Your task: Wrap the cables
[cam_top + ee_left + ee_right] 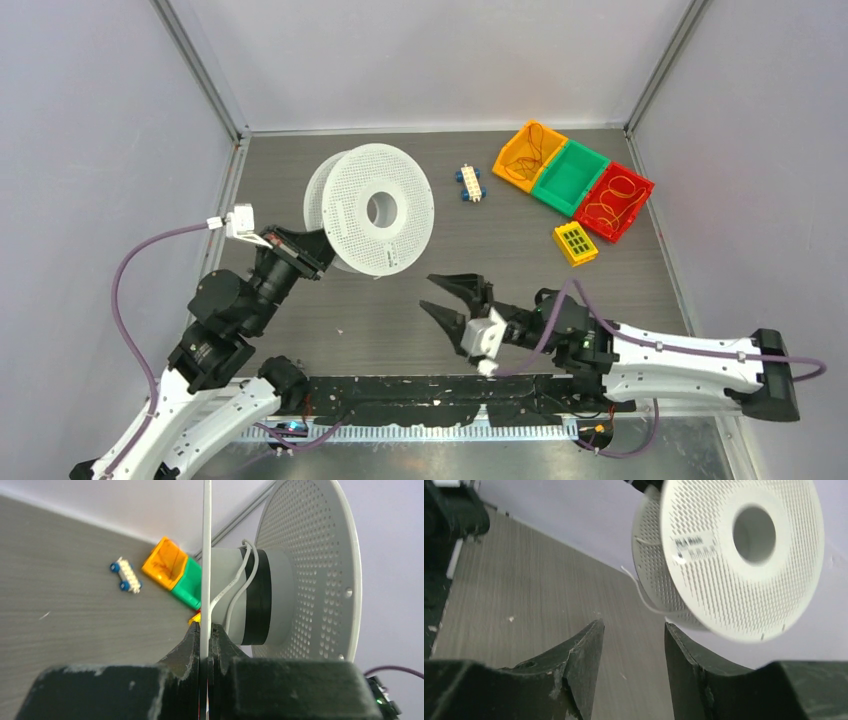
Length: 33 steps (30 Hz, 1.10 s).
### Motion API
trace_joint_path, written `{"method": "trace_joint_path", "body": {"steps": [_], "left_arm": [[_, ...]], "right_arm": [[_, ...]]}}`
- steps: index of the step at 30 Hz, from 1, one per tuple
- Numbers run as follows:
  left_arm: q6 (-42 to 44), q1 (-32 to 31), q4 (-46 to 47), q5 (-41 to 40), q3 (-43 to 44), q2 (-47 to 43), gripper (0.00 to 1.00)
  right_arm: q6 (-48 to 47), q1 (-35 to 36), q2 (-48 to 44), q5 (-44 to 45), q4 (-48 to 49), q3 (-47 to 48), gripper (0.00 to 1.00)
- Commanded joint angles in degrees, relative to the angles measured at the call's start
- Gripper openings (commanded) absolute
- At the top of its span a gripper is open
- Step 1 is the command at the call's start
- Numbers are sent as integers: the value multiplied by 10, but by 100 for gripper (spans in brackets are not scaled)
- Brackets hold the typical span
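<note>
Pale panel walls enclose a grey wood-grain surface. Left of centre, a white perforated spool is held on edge. It does not touch the surface. The left gripper is clamped tight on the rim of one flange. Of the cables, a thin white cord lies in a couple of slack turns round the hub between the flanges, and a tail droops out below the spool. The right gripper stands about half open, holds nothing, and points at the spool from short of it.

Assessment: the step in hand appears to be taking up the loose tail for another turn. The right gripper should close on the tail near the hub, keep light tension and lay each turn between the flanges, never over a rim. The slack turns could slip off.

Containers, far right:
- The orange bin holds thin reddish wire.
- The green bin appears empty.
- The red bin holds an orange wire coil.
- A small yellow tray sits just in front. Its green contents are too small to identify.
</note>
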Motion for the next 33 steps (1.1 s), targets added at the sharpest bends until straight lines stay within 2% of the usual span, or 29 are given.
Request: {"method": "trace_joint_path", "body": {"steps": [1,8,12,22,29,31,33], "left_arm": [[-36,1,-31,-20,35,9,0],[-70,1,-70,-32,39,28,0],[-76,1,-68,-23,41,36,0],[-94,1,-57,-11,27,44,0],[-94,1,-60,-14,24,44,0],[-93,1,-63,-14,26,45,0],[-92,1,-62,-15,26,46,0]], "right_arm": [[-219,55,48,50,-54,51,54],[-265,87,122,79,-54,89,50],[-274,89,146,85,-65,94,51],[-270,89,198,110,-14,98,49],[-247,88,221,127,37,98,41],[-241,88,225,127,46,98,37],[-233,88,231,130,61,98,28]]}}
